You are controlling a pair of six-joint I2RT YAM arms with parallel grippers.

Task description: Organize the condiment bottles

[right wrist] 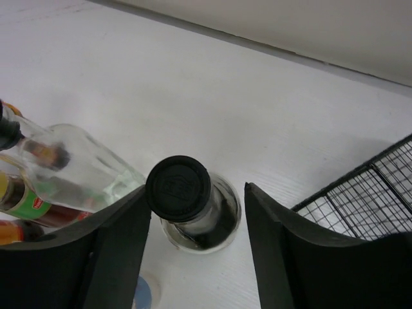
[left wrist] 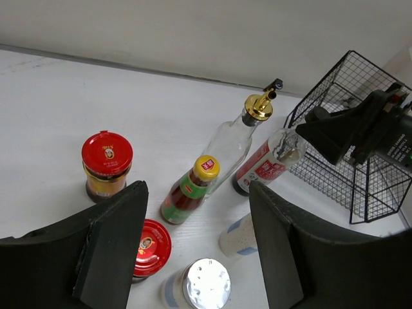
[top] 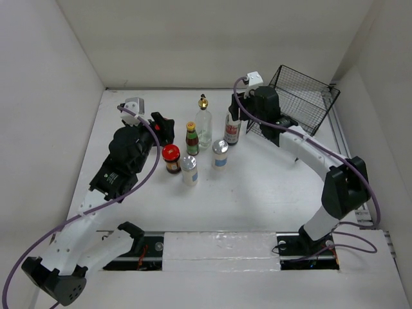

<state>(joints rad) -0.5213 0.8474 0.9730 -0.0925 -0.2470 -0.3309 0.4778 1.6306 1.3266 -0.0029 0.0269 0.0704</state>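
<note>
Six bottles stand clustered mid-table: a clear gold-capped bottle [top: 203,121], a yellow-capped sauce bottle [top: 192,138], a black-capped bottle [top: 232,129], two silver-lidded shakers [top: 220,154] [top: 189,170] and a red-lidded jar [top: 171,158]. The left wrist view shows a second red-lidded jar [left wrist: 107,163] left of the first [left wrist: 152,247]. My right gripper [right wrist: 196,206] is open and straddles the black cap [right wrist: 178,188], which sits against the left finger. My left gripper [left wrist: 199,251] is open and empty above a shaker [left wrist: 206,284].
A black wire basket [top: 302,96] lies tipped at the back right, just behind my right gripper; it also shows in the left wrist view [left wrist: 360,161] and the right wrist view [right wrist: 373,193]. White walls enclose the table on three sides.
</note>
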